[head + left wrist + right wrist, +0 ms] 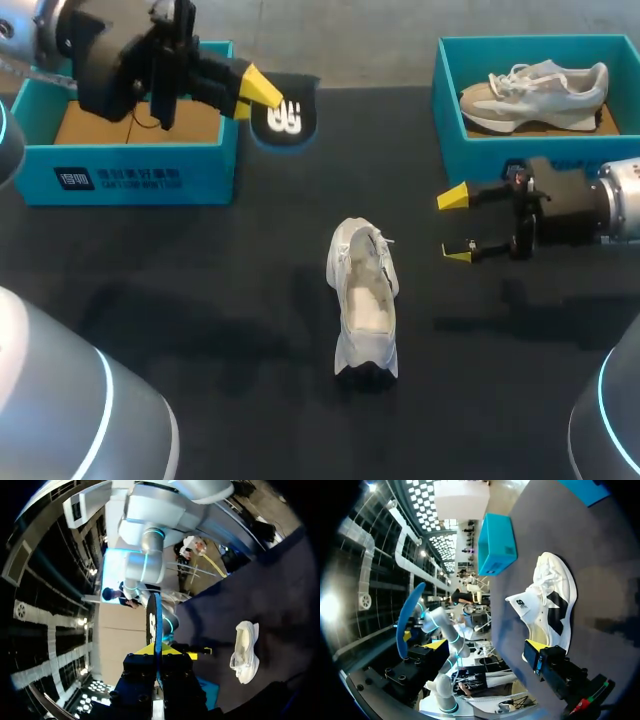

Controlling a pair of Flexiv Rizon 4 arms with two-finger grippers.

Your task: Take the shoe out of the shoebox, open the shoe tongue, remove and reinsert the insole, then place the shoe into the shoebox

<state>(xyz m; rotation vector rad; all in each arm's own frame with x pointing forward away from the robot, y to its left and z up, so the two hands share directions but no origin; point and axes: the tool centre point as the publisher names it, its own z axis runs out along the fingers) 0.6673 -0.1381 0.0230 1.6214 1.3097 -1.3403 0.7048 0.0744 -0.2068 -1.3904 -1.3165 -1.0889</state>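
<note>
Insole (284, 115) lifted clear.
My left pincer (255, 95) clamps it aloft; my right pincer (455, 225) hangs open beside the shoe (364, 300), ready to steady it.

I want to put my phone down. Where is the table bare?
The table is bare between the left box and the white shoe, and from the shoe to the near edge. It is crowded right of the shoe, by the open right gripper, and near the insole held by the left gripper.
</note>
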